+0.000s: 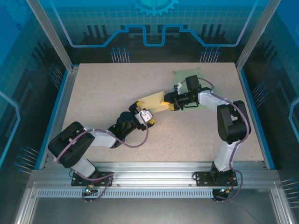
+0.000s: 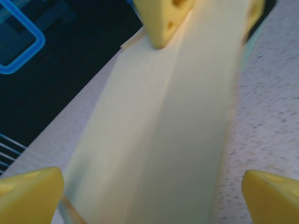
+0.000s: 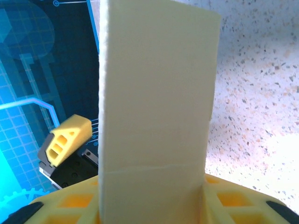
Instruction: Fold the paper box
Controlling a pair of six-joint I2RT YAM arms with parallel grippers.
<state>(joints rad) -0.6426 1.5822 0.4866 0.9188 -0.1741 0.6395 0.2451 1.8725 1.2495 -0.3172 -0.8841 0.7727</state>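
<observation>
Found counter (image 1: pixel 93 93) speckled and flat, serving as backing for the work. Located box (image 1: pixel 152 99) near mid-counter, stretched lengthwise between both claws; unable to tell whether resting on the surface or lifted just clear of it. Judged that placement deliberate: within reach of both arms, long axis lined up from one claw to the other. Recorded right claw (image 1: pixel 172 103) as clenched on the right end of the box, box held between the pads and projecting straight ahead in the right wrist view. Judged purpose: to anchor that end and steady the box for work at the other. Recorded left claw (image 2: pixel 149 205) as released, fingers (image 2: pixel 30 193) spread wide to either side of the left end, one apart from the box's edge, the other just beside it, contact not determinable. Judged purpose: poised astride the box for a grip or a push on a panel. Noted crease (image 2: pixel 163 112) running lengthwise down the box, a probable fold line. As to containers: found box no longer flat, side walls raised at an angle to each other, nothing inside. Judged folding not yet complete.
</observation>
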